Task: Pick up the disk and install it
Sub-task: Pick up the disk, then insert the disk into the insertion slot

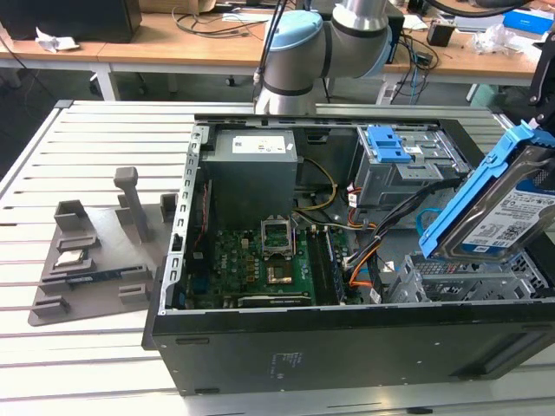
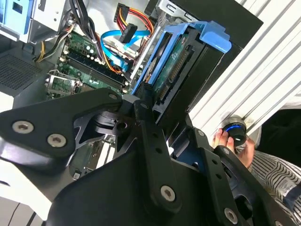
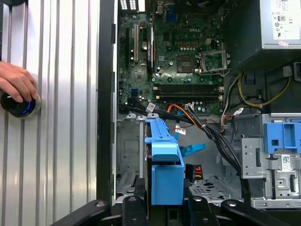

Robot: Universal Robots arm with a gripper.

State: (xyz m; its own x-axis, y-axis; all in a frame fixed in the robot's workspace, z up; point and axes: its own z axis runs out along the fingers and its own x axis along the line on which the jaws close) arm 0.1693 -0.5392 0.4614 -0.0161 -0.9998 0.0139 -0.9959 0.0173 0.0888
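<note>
The disk point(image 1: 501, 217), silver with a white-and-blue label and blue side rails, hangs tilted on edge over the open computer case point(image 1: 347, 347) at the exterior view's right. It sits just above the grey metal bay point(image 1: 473, 279) in the case's near corner. My gripper point(image 3: 167, 203) is shut on the disk point(image 3: 164, 162), its black fingers point(image 3: 135, 207) clamping both sides; the blue rail faces the first wrist camera. In the second wrist view the gripper point(image 2: 164, 117) holds the disk point(image 2: 181, 66), whose green circuit board shows.
A drive cage with a blue latch point(image 1: 395, 147) stands behind the bay. Black, orange and blue cables point(image 3: 207, 129) cross beside it. The motherboard point(image 1: 260, 264) and power supply point(image 1: 251, 169) fill the case. A grey fixture point(image 1: 95, 251) lies left. A hand point(image 3: 16, 82) rests on a round knob.
</note>
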